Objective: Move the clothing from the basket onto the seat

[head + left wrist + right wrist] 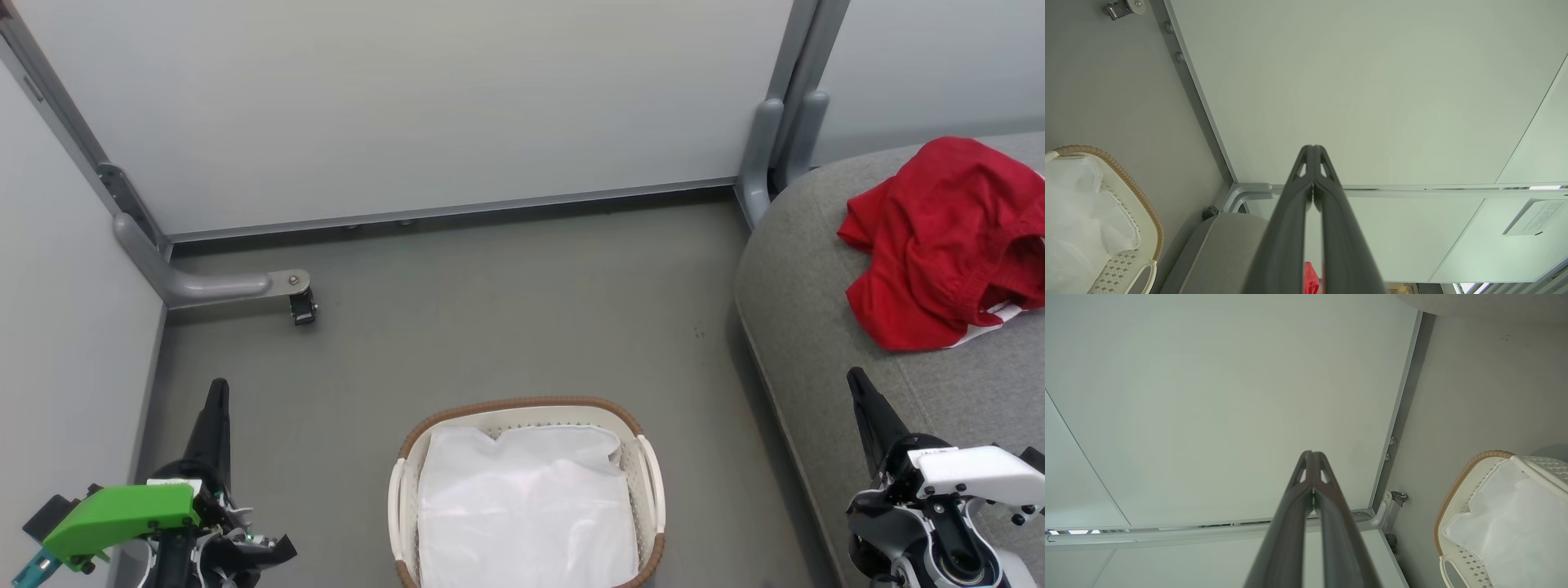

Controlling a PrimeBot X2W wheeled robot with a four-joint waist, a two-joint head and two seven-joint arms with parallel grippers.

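Grey floor [490, 310] lies open ahead of the left pincer [217, 396], fingers pressed together on nothing, a pale wall panel [65, 286] close on its left and a metal foot [237, 286] ahead. Right of it sits the basket [522, 403] with its white liner [522, 498]. The right pincer [857, 384], likewise closed and empty, shows against the rounded edge of the seat [804, 310]; the red clothing [939, 245] lies heaped on it just ahead.

The basket [522, 403] is white perforated plastic with a brown woven rim and a white liner [522, 510]. Right of the basket, bright red clothing [939, 245] with white trim sits on the grey seat [804, 302].
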